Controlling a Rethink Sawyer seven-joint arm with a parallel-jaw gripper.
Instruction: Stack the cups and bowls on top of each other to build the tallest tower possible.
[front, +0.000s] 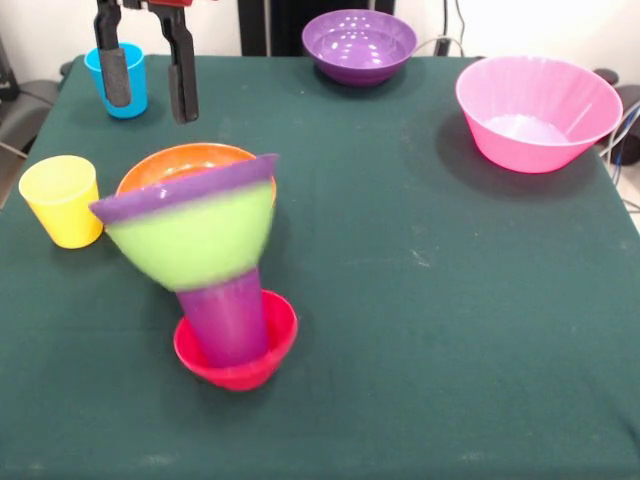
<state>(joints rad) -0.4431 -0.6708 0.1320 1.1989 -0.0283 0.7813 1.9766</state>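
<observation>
Gripper (150, 88) hangs open and empty at the desk's (420, 330) far left, just in front of the blue cup (135, 95). Tower (215, 280) sits below and slightly right of it, clear of the fingers: red bowl (240, 365), purple cup (228, 318), green bowl (195, 240), purple bowl (180, 192) on top, upper part tilting left. Orange bowl (180, 160) is behind it, yellow cup (62, 200) left.

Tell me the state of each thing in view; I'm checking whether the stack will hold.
gripper: open, empty, above the table.
red bowl: upright, tower's base.
purple cup: mouth up in the red bowl, leaning.
green bowl: on the cup, tilted.
purple bowl: nested in the green bowl, tilted.
orange bowl: upright behind the tower.
yellow cup: upright, empty.
blue cup: upright.
far purple bowl: upright, empty.
pink bowl: upright, empty.
</observation>
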